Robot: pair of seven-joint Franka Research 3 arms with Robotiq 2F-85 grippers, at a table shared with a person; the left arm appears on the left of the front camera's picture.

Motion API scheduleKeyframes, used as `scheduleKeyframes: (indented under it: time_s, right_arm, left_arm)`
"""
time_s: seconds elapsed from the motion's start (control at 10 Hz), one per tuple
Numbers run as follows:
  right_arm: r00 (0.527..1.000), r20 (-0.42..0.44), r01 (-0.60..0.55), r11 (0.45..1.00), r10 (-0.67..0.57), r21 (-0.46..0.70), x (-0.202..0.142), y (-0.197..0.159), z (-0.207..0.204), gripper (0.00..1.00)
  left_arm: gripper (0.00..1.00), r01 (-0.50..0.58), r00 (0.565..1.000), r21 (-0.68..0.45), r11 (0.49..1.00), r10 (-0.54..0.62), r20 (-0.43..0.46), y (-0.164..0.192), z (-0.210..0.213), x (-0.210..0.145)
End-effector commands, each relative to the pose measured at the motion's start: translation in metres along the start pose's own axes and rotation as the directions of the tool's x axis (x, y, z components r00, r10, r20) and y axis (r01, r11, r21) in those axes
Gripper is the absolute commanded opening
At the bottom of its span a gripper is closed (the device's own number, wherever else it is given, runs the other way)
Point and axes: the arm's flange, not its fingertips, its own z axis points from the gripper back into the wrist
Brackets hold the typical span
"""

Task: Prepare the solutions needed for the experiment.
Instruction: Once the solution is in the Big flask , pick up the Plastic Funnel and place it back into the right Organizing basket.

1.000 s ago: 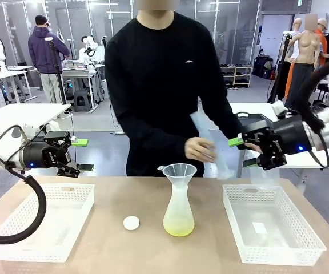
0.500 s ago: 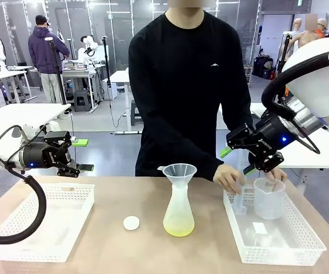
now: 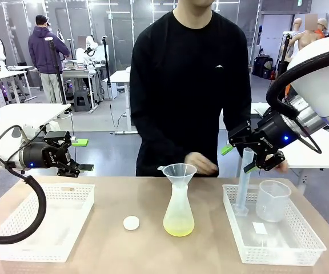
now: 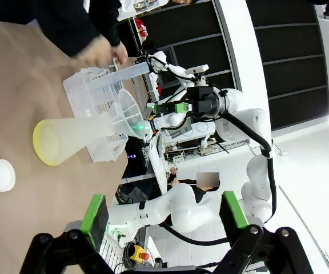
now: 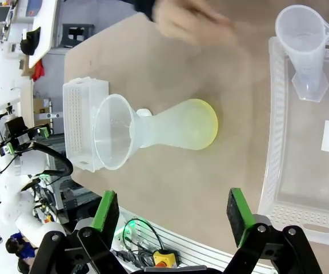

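The solutions are a shallow yellow-green layer in the bottom of a frosted conical flask at the table's middle, with a clear funnel in its neck. In the right wrist view the solutions tint the flask's base; in the left wrist view they show as the yellow solutions. My left gripper hangs open over the left basket, its pads wide apart. My right gripper is open above the right basket, holding nothing, green pads spread.
A white cap lies left of the flask. The right basket holds an upright graduated cylinder and a beaker. The left basket sits at the left. The person's hand hovers behind the funnel.
The person set the cylinder and beaker down in the right basket, let go and drew the hand back toward the funnel. My right gripper stayed open; the left arm has not moved.
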Motion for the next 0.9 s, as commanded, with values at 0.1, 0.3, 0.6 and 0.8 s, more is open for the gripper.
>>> scheduleKeyframes:
  time_s: [0.1,0.3,0.6,0.8]
  right_arm:
    - [0.999,-0.048,-0.022,1.000,0.022,0.001,0.009,0.009,-0.016,0.96]
    - [0.996,-0.079,-0.041,0.999,0.038,-0.035,0.023,0.023,-0.036,0.96]
    - [0.992,-0.123,-0.044,0.993,0.030,-0.110,0.041,0.045,-0.069,0.96]
    - [0.985,-0.173,-0.037,0.988,0.011,-0.147,0.053,0.061,-0.086,0.96]
  left_arm:
    - [1.00,-0.001,1.000,0.000,1.000,0.001,0.000,-0.001,0.000,0.001]
    - [1.00,-0.001,1.000,0.000,1.000,0.001,0.000,-0.001,0.000,0.001]
    - [1.00,-0.001,1.000,0.000,1.000,0.001,0.000,-0.001,0.000,0.001]
    - [1.00,-0.001,1.000,0.000,1.000,0.001,0.000,-0.001,0.000,0.001]
